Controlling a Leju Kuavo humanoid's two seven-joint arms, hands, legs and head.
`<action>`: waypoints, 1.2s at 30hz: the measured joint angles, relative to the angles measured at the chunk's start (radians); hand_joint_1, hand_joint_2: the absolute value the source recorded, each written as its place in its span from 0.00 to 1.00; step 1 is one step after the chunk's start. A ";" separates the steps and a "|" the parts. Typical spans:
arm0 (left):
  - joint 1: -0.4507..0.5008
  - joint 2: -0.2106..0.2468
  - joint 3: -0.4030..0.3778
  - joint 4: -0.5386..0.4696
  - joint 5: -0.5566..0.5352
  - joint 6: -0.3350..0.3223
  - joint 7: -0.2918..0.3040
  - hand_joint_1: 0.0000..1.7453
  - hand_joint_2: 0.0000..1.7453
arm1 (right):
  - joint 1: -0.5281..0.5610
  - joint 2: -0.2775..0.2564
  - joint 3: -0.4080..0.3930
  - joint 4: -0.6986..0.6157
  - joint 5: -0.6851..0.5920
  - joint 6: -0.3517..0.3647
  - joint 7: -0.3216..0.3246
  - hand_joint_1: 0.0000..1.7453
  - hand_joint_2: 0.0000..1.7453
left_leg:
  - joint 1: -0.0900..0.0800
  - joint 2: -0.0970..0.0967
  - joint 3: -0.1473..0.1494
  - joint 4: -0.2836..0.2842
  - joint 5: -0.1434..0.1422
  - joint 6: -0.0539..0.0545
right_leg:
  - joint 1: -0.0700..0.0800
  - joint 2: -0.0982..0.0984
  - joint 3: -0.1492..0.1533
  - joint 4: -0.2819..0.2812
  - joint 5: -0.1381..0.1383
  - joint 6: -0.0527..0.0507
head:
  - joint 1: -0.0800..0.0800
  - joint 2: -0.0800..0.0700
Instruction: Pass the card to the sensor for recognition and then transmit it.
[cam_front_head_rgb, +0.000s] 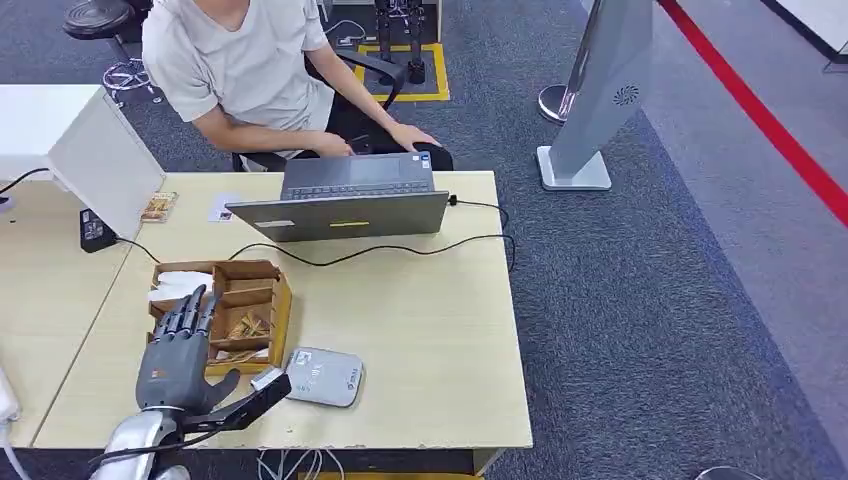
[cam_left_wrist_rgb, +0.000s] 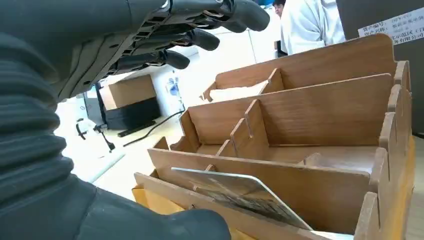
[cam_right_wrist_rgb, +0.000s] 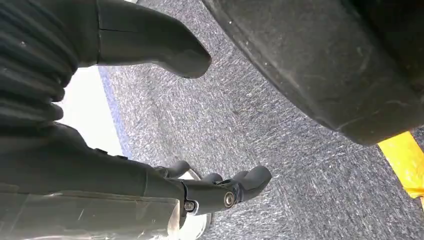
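While the left hand (cam_front_head_rgb: 183, 345) was held open and empty over one wooden organiser (cam_front_head_rgb: 262, 300), one card (cam_left_wrist_rgb: 240, 192) was seen leaning in its nearest slot. One grey sensor (cam_front_head_rgb: 325, 376) lay just beside; one laptop (cam_front_head_rgb: 345, 205) stood farther off. The right hand (cam_right_wrist_rgb: 210, 192), fingers loosely spread, gripped nothing.

Left hand (cam_front_head_rgb: 180, 350) flat, fingers (cam_front_head_rgb: 192, 312) spread; right hand (cam_right_wrist_rgb: 150, 150) empty, loosely curled.

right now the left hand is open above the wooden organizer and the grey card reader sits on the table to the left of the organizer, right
Not quite. The head view shows the grey card reader on the table to the right of the wooden organizer, by its near corner. The rest holds: the left hand is open above the organizer, fingers apart and holding nothing.
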 joint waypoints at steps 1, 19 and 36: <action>0.000 0.000 0.000 0.000 0.001 -0.002 0.000 0.00 1.00 | 0.000 0.000 0.000 0.000 0.000 0.000 0.000 0.00 1.00 | 0.000 0.000 0.000 0.000 0.000 0.000 | 0.000 0.000 0.000 0.000 0.000 0.000 | 0.000 0.000; 0.000 0.000 0.008 0.003 0.028 -0.038 0.001 1.00 1.00 | 0.000 0.000 0.000 0.000 0.001 0.000 0.000 0.00 1.00 | 0.000 0.000 0.000 0.000 0.000 0.000 | 0.000 0.000 0.000 0.000 0.000 0.000 | 0.000 0.000; 0.000 0.000 0.014 0.003 0.049 -0.048 -0.009 1.00 1.00 | 0.000 0.000 0.000 0.000 0.004 0.000 0.000 0.00 1.00 | 0.000 0.000 0.000 0.000 0.000 0.000 | 0.000 0.000 0.000 0.000 0.000 0.000 | 0.000 0.000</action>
